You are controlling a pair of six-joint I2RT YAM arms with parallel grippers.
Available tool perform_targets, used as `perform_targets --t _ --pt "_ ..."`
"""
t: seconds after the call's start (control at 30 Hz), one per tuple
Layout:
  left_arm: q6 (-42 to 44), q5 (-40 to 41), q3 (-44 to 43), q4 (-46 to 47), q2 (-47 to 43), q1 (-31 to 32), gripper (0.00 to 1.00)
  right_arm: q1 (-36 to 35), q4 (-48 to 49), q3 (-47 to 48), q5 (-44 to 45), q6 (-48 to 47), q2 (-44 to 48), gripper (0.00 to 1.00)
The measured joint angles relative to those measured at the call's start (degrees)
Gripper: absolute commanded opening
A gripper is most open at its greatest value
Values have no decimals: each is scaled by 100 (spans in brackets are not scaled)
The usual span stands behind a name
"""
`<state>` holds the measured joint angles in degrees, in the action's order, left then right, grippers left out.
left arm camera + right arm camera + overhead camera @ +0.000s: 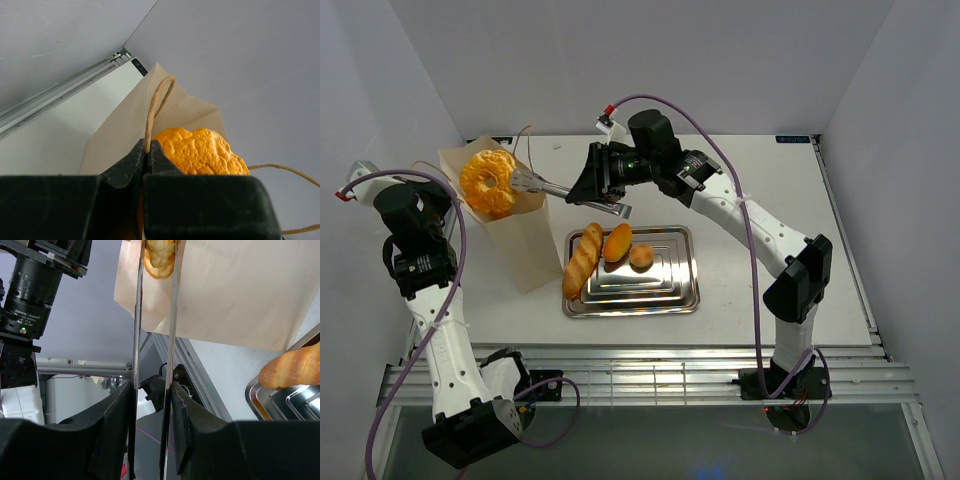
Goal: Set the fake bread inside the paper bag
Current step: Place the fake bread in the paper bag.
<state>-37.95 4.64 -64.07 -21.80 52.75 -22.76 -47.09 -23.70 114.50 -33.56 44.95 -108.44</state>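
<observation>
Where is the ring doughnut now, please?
In the top view, the ring doughnut sits left, at the open mouth of the paper bag, against the tongs.

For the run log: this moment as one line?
left tool: pinching handle of paper bag | right tool: holding tongs | doughnut: in tongs at bag mouth | tray: three breads

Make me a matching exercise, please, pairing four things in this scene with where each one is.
Things:
1. doughnut
2. baguette
3. cord handle
4. tongs

Places:
A. lying on the tray
B. gripped by the right gripper
C. at the mouth of the bag, between the tong arms
D. pinched by the left gripper

Pairs: 1-C, 2-A, 3-D, 4-B.
</observation>
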Motion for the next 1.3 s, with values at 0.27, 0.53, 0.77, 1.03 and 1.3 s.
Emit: perform_targets --t 0.27,0.53,0.77,1.03,1.3 --pt "2 -74 0 -2 0 0 0 0 7 -11 -33 13 118 42" --pt "2 -83 72 -4 -9 0 0 0 20 -83 -81 11 234 42" --pt "0 -83 79 -2 -24 0 0 15 48 -151 -114 11 374 41" --pt "0 -83 140 -9 -98 0 0 59 291 -841 -413 136 962 40" --pt "2 -92 140 -24 -151 0 0 614 627 -2498 -964 385 2594 40"
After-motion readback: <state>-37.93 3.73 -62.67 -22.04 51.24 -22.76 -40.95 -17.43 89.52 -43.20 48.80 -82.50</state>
